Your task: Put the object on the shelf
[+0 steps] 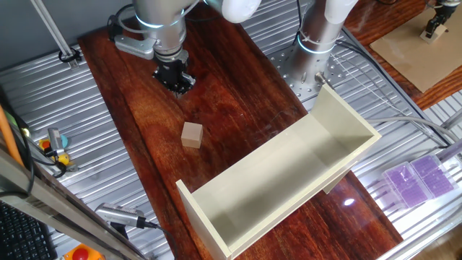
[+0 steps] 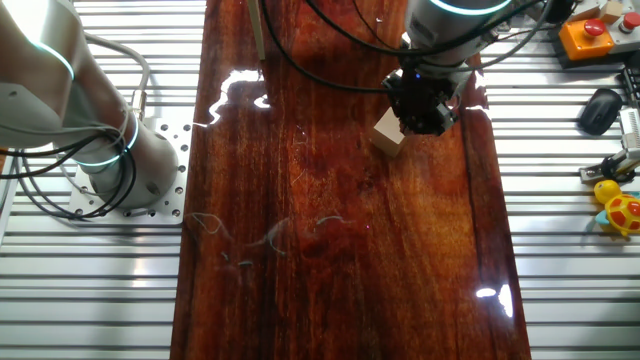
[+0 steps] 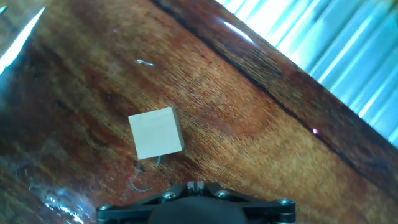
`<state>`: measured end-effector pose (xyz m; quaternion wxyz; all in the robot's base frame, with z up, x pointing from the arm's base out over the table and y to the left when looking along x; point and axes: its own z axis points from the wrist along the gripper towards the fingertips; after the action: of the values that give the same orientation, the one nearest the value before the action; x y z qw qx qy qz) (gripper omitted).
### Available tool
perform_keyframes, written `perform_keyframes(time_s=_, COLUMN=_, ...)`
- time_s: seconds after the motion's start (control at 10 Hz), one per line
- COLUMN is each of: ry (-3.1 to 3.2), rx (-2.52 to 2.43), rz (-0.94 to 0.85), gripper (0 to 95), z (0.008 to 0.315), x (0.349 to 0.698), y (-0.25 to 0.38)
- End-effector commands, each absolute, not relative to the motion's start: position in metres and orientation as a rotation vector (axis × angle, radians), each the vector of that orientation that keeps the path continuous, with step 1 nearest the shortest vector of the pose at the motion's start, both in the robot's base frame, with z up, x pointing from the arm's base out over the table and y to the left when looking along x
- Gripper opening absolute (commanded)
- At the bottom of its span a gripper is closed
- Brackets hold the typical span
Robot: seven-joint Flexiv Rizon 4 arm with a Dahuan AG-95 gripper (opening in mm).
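The small tan wooden cube [image 1: 192, 134] rests on the dark wooden tabletop [image 1: 238, 94], free of any grip. It also shows in the other fixed view [image 2: 388, 133] and in the hand view [image 3: 155, 132]. My gripper [image 1: 175, 81] hangs above the table beyond the cube, apart from it and empty. Its fingers meet in the hand view [image 3: 195, 185], so it is shut. In the other fixed view the gripper [image 2: 425, 115] partly overlaps the cube. The cream-white open shelf [image 1: 339, 115] lies on the table to the right of the cube, with nothing in it.
A second arm's base [image 1: 317, 43] stands at the back on the metal bench, and also shows in the other fixed view [image 2: 110, 150]. A pale wooden board [image 1: 426, 50] lies far right. A purple box [image 1: 419, 177] and small tools [image 1: 54, 148] sit beside the table.
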<state>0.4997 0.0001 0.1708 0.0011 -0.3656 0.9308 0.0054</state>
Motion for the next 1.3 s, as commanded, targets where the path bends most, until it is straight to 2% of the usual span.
perform_keyframes(time_s=0.1, ry=2.928, rx=-1.146, rz=0.031, gripper=0.0, z=0.171, x=0.500, y=0.000)
perform_keyframes(time_s=0.3, ry=2.912, rx=-1.176, rz=0.048, gripper=0.0, z=0.169, x=0.501, y=0.002)
perform_keyframes(time_s=0.5, ry=2.913, rx=-1.200, rz=0.054, gripper=38.0, z=0.159, x=0.512, y=0.017)
perform_keyframes(time_s=0.7, ry=2.911, rx=-1.220, rz=0.053, gripper=38.0, z=0.146, x=0.520, y=0.032)
perform_keyframes(time_s=0.8, ry=2.914, rx=-1.223, rz=0.054, gripper=57.0, z=0.141, x=0.522, y=0.039)
perform_keyframes(time_s=1.3, ry=2.927, rx=-1.205, rz=0.046, gripper=57.0, z=0.128, x=0.527, y=0.054)
